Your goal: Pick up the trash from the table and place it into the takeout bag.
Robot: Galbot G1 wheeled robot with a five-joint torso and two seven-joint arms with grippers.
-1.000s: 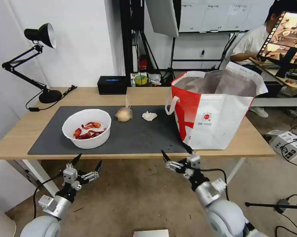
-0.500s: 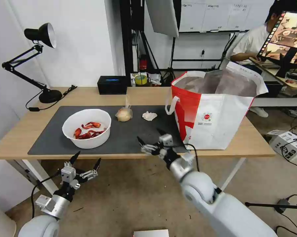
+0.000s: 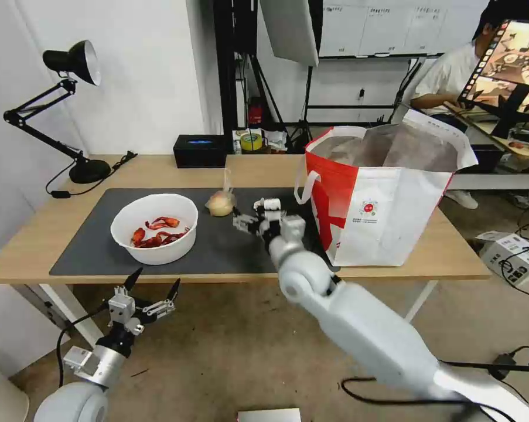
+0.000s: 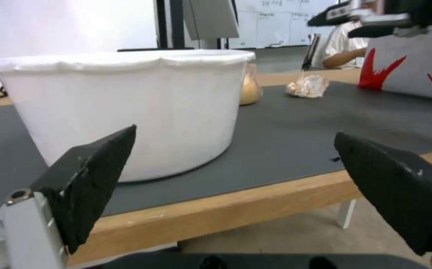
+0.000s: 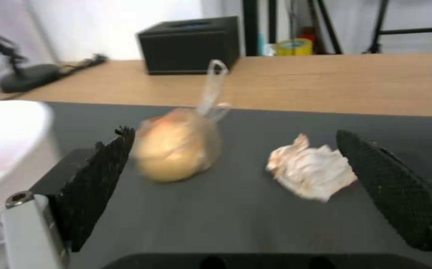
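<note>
- Head view: the table (image 3: pixel 41 246) is a long slab of pale wood grain, topped by a flat, matte dark grey mat (image 3: pixel 94 252).
- The takeout bag (image 3: pixel 387 199) stands upright at the right end of the mat, boxy, woven red-and-white panels, crinkled silver lining, a white loop handle facing the bowl.
- The white round bowl (image 3: pixel 154 227), smooth-walled with a slightly wavy rim, sits on the left part of the mat and holds glossy red crayfish shells (image 3: pixel 159 231).
- The right gripper (image 3: pixel 253 214) reaches over the mid-mat, jaws spread wide and empty; in its wrist view the ribbed black pads flank both small items without touching either.
- The left gripper (image 3: pixel 154 287) is held just in front of the table's front edge, jaws wide apart, holding nothing.
- The clear bag with tan bun (image 5: pixel 181 149), a thin film knotted into an upright tail, lies just right of the bowl.
- The crumpled white tissue (image 5: pixel 313 175), a creased wad, lies near the bun, apart from it.
</note>
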